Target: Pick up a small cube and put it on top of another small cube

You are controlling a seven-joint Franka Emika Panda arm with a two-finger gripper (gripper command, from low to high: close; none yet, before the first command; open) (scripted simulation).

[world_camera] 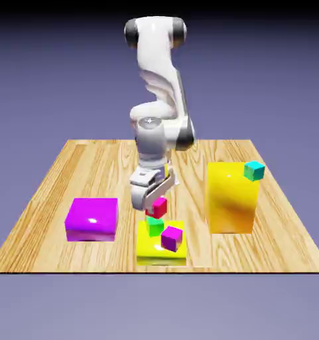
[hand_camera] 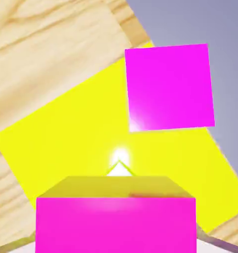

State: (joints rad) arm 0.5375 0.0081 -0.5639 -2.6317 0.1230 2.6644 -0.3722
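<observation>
My gripper (world_camera: 156, 203) is shut on the tiny crimson-red cube (world_camera: 160, 207). It holds the cube right over the tiny green cube (world_camera: 154, 226), which sits on a low yellow block (world_camera: 161, 251). The gap between the two cubes is very small, and I cannot tell whether they touch. In the hand view the held red cube (hand_camera: 116, 225) fills the bottom edge, looks magenta-pink, and hides my fingertips. It also covers the green cube. The yellow block (hand_camera: 66, 143) spreads behind it.
A tiny purple cube (world_camera: 172, 237) (hand_camera: 170, 86) sits on the same yellow block, just to the exterior view's right of the green cube. A tall yellow block (world_camera: 231, 199) with a tiny teal cube (world_camera: 254, 170) on top stands at the right. A large magenta block (world_camera: 91, 218) lies at the left.
</observation>
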